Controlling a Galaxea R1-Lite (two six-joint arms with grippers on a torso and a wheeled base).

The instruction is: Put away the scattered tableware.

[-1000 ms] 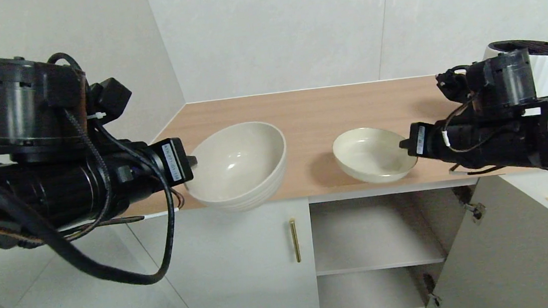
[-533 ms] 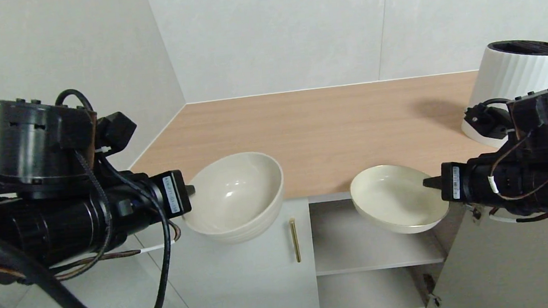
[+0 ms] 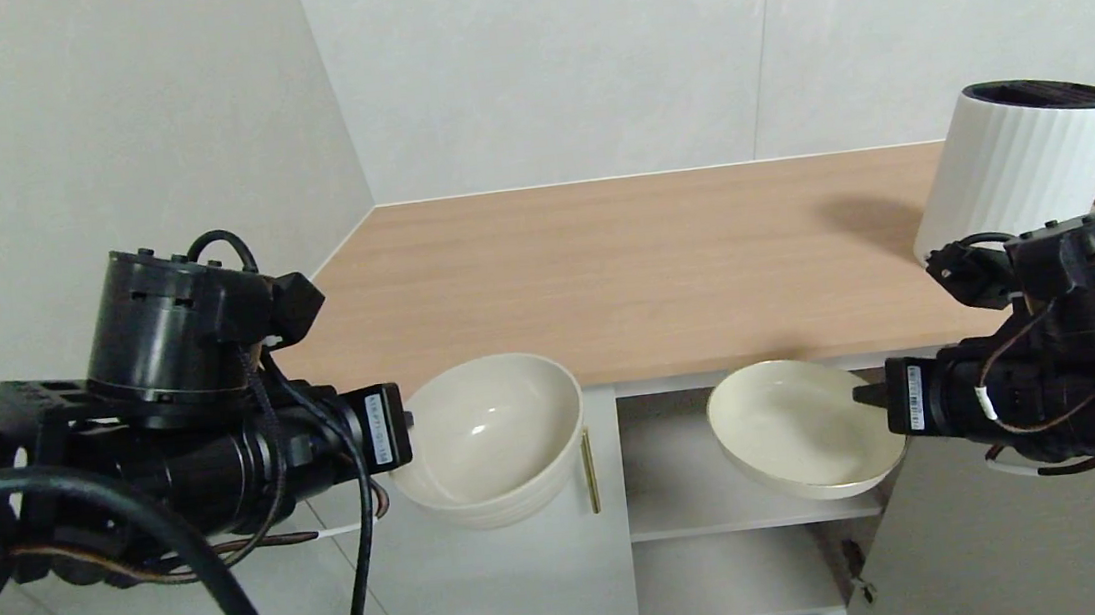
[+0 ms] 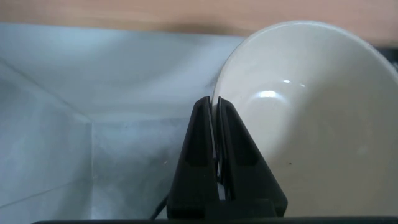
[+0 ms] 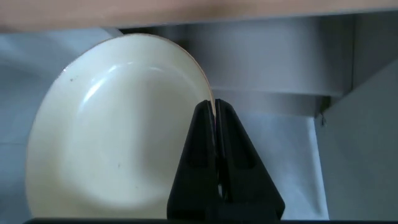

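My left gripper is shut on the rim of a deep cream bowl, held in the air in front of the closed cabinet door, below the counter edge. My right gripper is shut on the rim of a shallow cream bowl. That bowl hangs in front of the open cabinet, level with its upper compartment and tilted a little.
The wooden counter carries a tall white ribbed container at its right end. The cabinet's right door stands open below my right arm. A gold handle marks the closed left door. A shelf divides the open cabinet.
Both arms have come down and back from the counter, each carrying its bowl, from above the counter's front edge to below it. The right bowl now hangs before the open cabinet.
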